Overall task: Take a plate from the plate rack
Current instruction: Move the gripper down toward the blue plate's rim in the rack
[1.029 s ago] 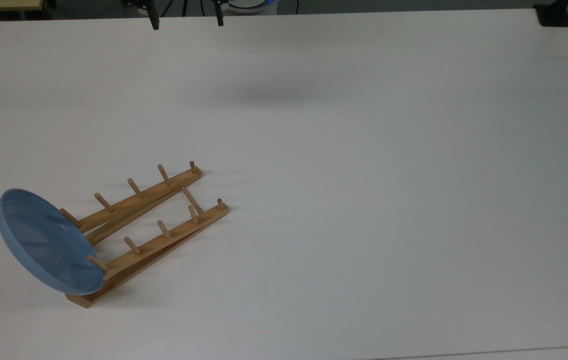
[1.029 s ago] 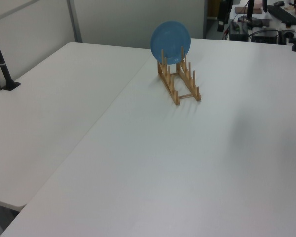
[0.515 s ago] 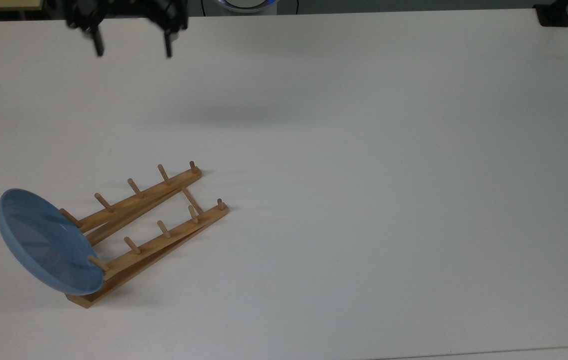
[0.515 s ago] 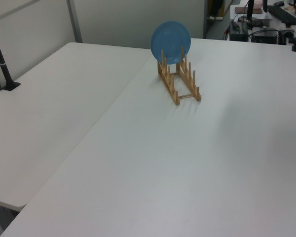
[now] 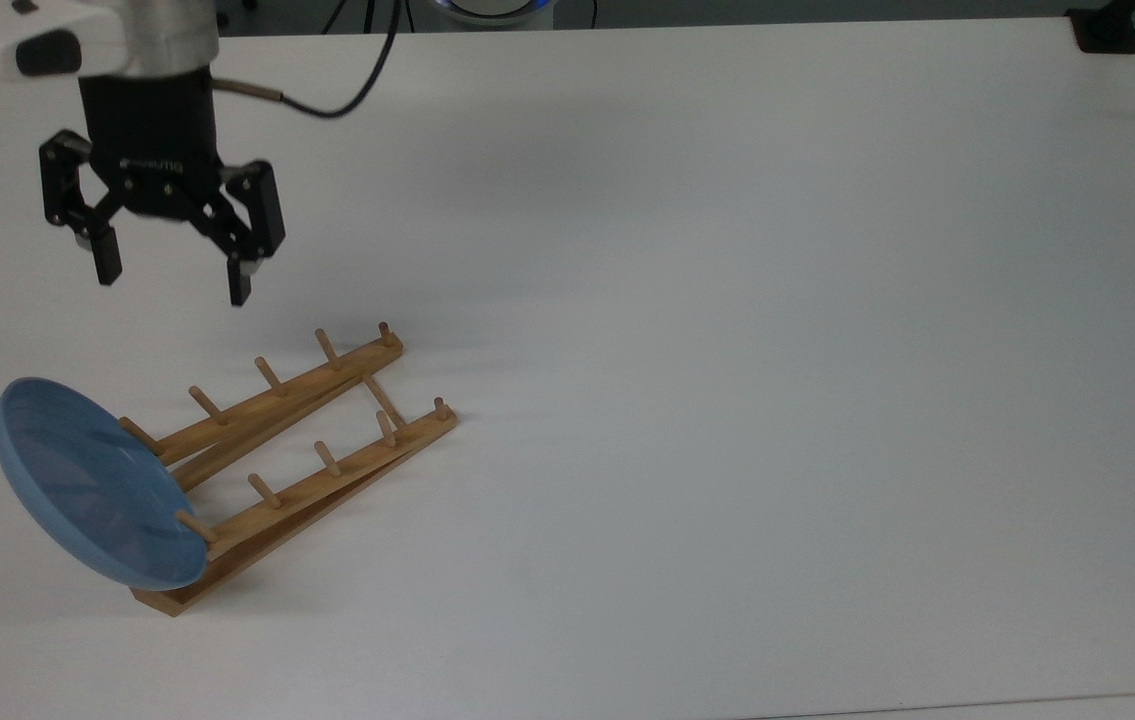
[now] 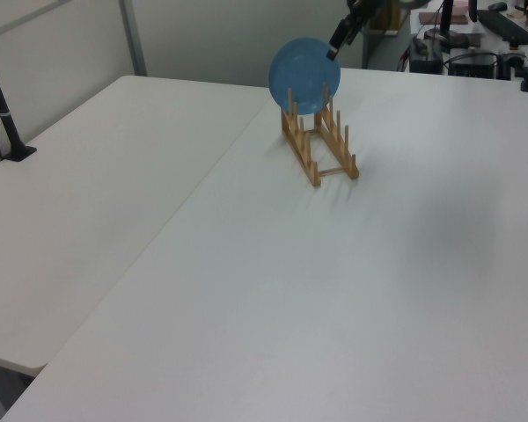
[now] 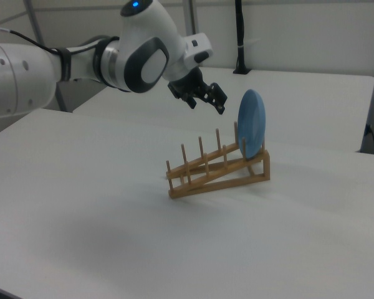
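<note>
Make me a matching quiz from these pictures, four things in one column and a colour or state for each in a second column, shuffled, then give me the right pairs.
Column one:
1. plate
2. plate rack
3. claw
4. table

Column two:
A. light-brown wood with upright pegs
B. white and flat
C. light blue, standing on edge at the raised end of the rack
D. black, open, in the air and holding nothing

Pairs: 1-C, 2-A, 3-D, 4-B
</note>
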{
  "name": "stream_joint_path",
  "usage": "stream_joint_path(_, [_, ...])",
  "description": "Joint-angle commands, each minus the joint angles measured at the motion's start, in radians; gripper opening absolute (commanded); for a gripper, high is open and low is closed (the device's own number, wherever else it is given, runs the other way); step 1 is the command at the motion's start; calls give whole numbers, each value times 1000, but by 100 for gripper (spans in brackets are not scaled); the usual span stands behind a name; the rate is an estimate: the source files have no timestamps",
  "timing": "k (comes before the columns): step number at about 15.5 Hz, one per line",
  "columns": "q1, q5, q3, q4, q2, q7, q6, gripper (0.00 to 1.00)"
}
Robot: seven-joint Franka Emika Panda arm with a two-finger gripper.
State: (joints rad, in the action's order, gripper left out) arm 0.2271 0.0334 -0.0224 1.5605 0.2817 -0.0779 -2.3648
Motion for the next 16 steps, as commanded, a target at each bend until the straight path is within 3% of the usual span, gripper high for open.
stream_joint_path(1, [6,13,4,0,52,93,-104,100])
stream_joint_path(9, [9,13,78,-5,169,155,-381,100])
stream_joint_path(16, [37,14,93,-46,206,156,-410,97])
